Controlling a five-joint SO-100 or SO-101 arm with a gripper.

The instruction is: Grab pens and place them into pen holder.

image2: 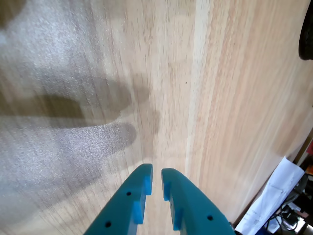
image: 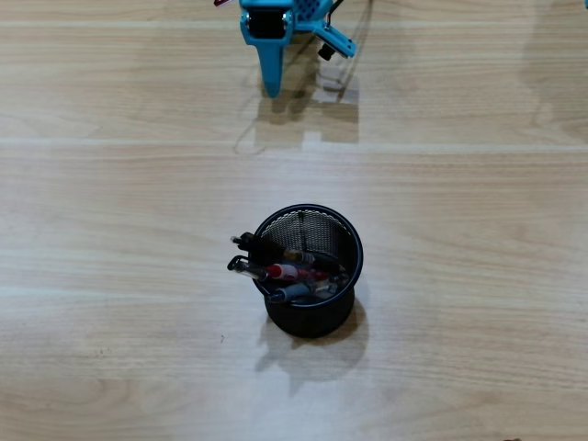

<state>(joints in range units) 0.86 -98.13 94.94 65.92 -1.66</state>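
A black mesh pen holder (image: 317, 308) stands upright in the middle of the wooden table in the overhead view. It holds several pens (image: 289, 272), one red and the others dark, leaning toward its left rim. No pen lies loose on the table. My teal gripper (image: 273, 88) is at the top edge, well away from the holder, pointing down at bare wood. In the wrist view my gripper (image2: 156, 170) has its jaws nearly together with only a thin slit and nothing between them. A dark curved edge at the top right of that view (image2: 308, 34) looks like the holder.
The table's edge runs along the lower right of the wrist view, with a white sheet of paper (image2: 276, 193) and cables beyond it. The arm's shadow falls on the wood below the gripper (image: 303, 119).
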